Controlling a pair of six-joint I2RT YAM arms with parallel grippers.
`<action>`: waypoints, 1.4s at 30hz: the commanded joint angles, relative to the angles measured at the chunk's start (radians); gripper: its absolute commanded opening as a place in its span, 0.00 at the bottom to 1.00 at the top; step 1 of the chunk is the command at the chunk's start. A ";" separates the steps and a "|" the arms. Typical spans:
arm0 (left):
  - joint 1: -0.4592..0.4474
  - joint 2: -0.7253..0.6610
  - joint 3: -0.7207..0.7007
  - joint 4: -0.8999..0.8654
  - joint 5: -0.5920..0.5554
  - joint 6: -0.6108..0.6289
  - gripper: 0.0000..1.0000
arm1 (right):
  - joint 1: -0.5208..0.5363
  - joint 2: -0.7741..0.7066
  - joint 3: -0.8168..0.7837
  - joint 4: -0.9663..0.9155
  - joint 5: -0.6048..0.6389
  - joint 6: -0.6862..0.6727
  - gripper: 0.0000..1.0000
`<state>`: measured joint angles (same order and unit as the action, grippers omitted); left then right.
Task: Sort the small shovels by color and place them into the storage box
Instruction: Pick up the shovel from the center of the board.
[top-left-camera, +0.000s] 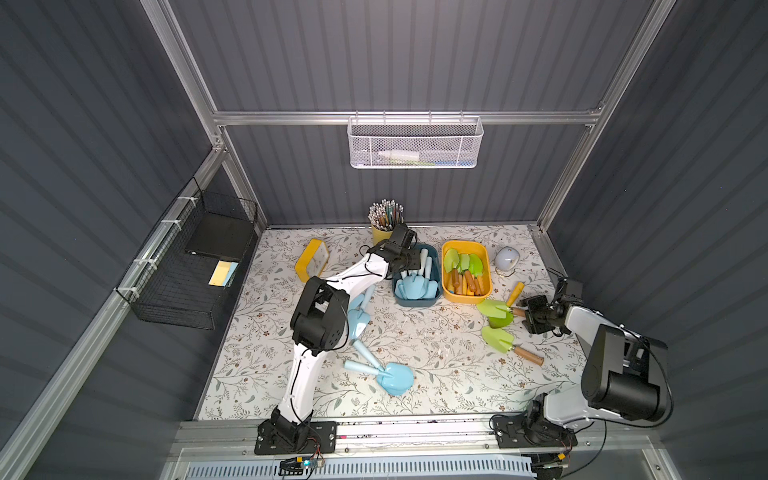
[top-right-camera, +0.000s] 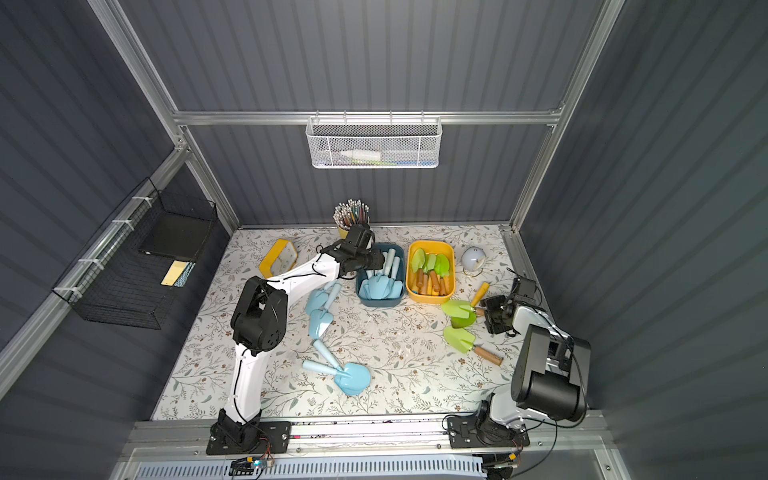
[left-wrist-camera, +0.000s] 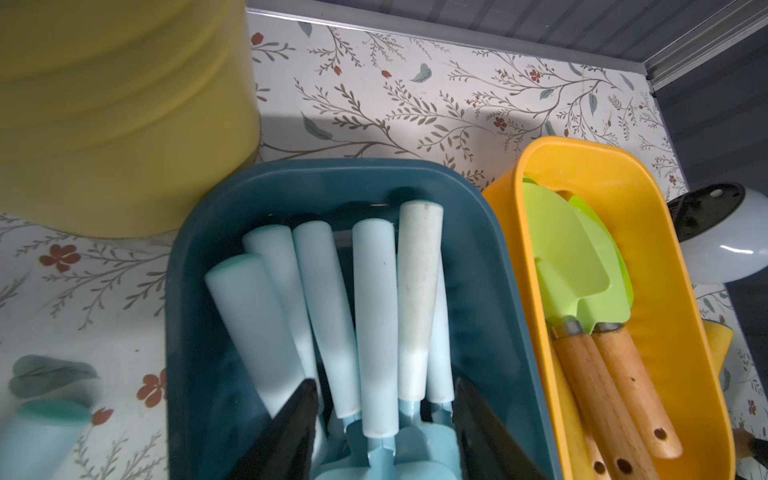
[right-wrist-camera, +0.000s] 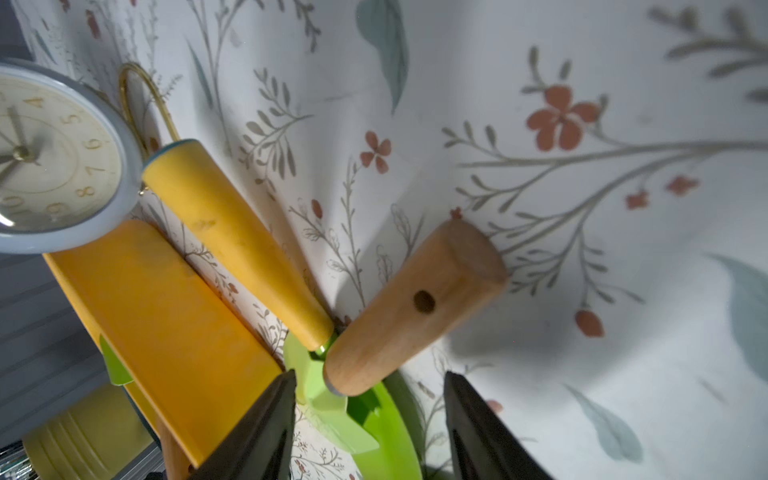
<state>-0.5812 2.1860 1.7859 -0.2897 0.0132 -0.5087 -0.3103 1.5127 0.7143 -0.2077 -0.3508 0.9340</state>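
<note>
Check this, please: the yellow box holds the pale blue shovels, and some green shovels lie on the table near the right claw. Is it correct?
No: the yellow box holds green shovels; the pale blue shovels sit in the dark blue box, as both top views show. The loose green shovels lie on the table near the right claw.
</note>
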 joint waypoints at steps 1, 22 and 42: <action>-0.002 -0.068 -0.024 -0.019 -0.018 -0.002 0.55 | -0.011 0.027 0.010 -0.012 0.008 0.025 0.61; -0.002 -0.070 -0.060 0.006 -0.011 -0.014 0.55 | -0.024 -0.152 0.021 -0.318 0.169 -0.228 0.61; -0.002 -0.136 -0.214 0.091 0.055 0.004 0.54 | 0.002 -0.552 -0.275 -0.502 0.011 -0.282 0.59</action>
<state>-0.5812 2.1265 1.6005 -0.2192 0.0483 -0.5091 -0.3176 1.0004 0.4538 -0.6437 -0.2916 0.6647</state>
